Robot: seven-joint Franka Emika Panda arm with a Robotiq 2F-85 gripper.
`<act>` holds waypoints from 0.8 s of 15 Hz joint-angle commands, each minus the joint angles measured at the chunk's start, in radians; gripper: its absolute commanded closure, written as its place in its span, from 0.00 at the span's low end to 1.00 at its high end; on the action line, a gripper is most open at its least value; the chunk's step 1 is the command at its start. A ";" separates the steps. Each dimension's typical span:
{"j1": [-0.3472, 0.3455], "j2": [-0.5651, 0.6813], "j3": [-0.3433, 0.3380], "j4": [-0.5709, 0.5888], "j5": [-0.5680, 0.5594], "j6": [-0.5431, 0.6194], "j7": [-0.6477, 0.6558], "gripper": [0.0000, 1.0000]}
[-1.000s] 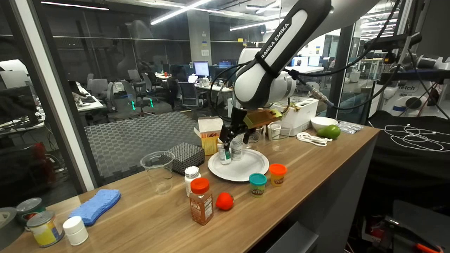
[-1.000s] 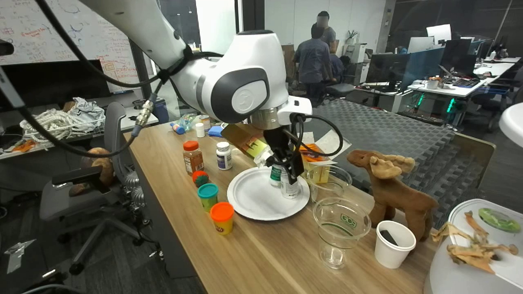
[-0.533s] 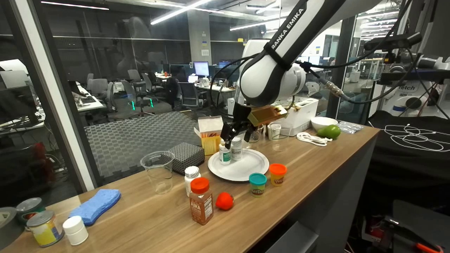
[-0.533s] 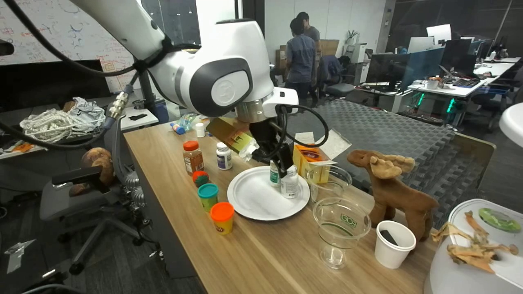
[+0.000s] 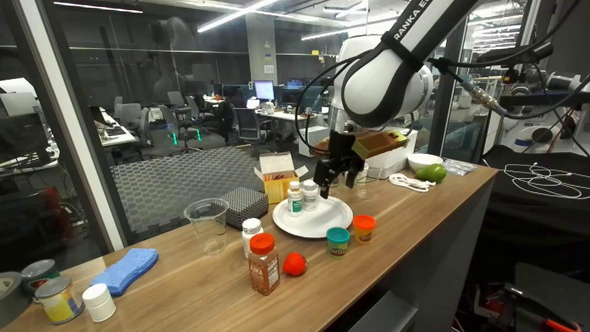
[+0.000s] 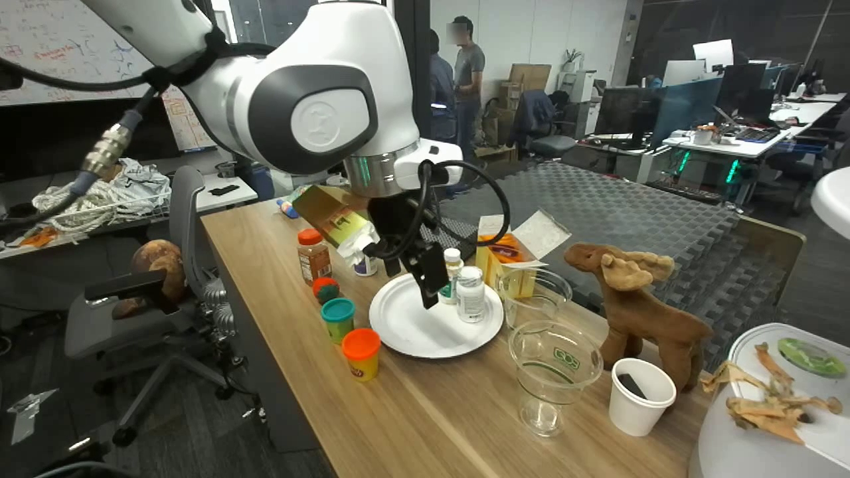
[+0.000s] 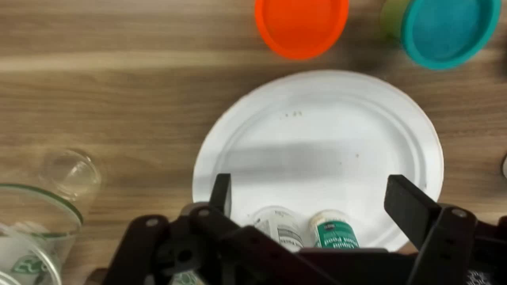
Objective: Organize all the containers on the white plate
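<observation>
Down at the lower left of an exterior view stands a white jar (image 5: 99, 303); to its right come a blue sponge (image 5: 125, 271), a white bottle (image 5: 251, 228) and an orange-lidded jar (image 5: 264, 269) on the table (image 5: 193, 295). Mid-frame, the white plate (image 5: 318, 225) carries a green-labelled bottle (image 5: 295, 200) and, just right, a pale-labelled bottle (image 5: 310, 197), both upright. Above the plate hangs the gripper (image 5: 338, 185), its jaws spread wide. Lower right of the plate stand a teal-lidded tub (image 5: 338, 243) and an orange-lidded tub (image 5: 364, 229).

Two bottles (image 5: 295, 203) stand side by side on the plate (image 5: 322, 224), two tubs (image 5: 338, 244) nearby.
</observation>
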 commanded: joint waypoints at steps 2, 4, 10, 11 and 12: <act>-0.011 -0.122 -0.015 -0.123 -0.015 -0.117 0.040 0.00; -0.021 -0.136 -0.012 -0.146 -0.002 -0.146 0.030 0.00; -0.034 -0.112 -0.001 -0.149 0.042 -0.224 -0.005 0.00; -0.036 -0.105 0.000 -0.147 0.053 -0.232 -0.016 0.00; -0.038 -0.100 0.001 -0.146 0.060 -0.237 -0.024 0.00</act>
